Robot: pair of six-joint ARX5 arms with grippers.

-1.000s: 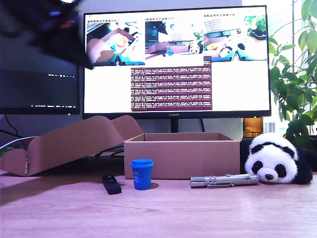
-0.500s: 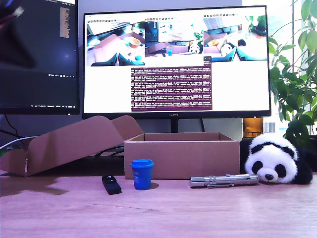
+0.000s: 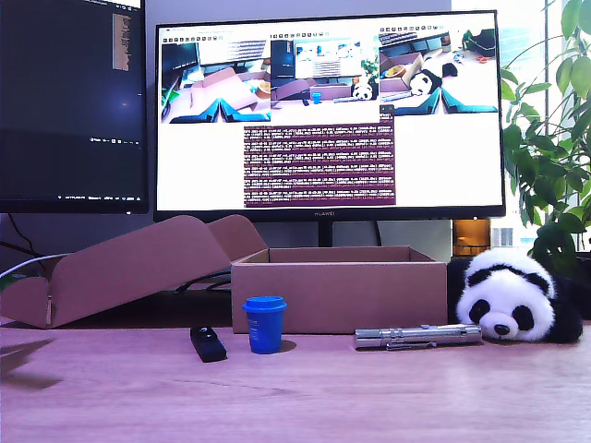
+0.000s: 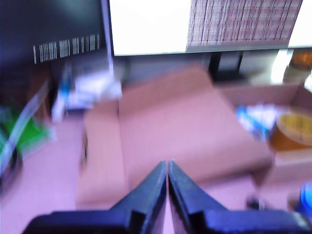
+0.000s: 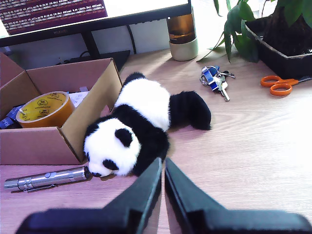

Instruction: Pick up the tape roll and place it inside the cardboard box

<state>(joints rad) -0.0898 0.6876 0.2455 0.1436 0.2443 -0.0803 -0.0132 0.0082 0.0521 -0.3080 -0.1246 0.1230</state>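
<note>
The dark arm that crossed the exterior view's upper left a second ago is gone from that view, leaving only a shadow on the table at its lower left. The tape [image 5: 45, 109] already lies inside the box [image 5: 90, 114], beside the panda [image 5: 139, 129], so I judge the placing done and the arms pulling away. My first gripper [image 4: 167, 171] has its fingers pressed together on nothing, above the slanted cardboard [image 4: 170, 126]. My second gripper [image 5: 163, 168] is likewise closed and empty, over the panda

Exterior view: low at desk [image 3: 388, 397] front edge, facing monitors. Both wrist views: high, looking down; all share cardboard box [image 3: 338, 288] [image 5: 92, 105].
</note>
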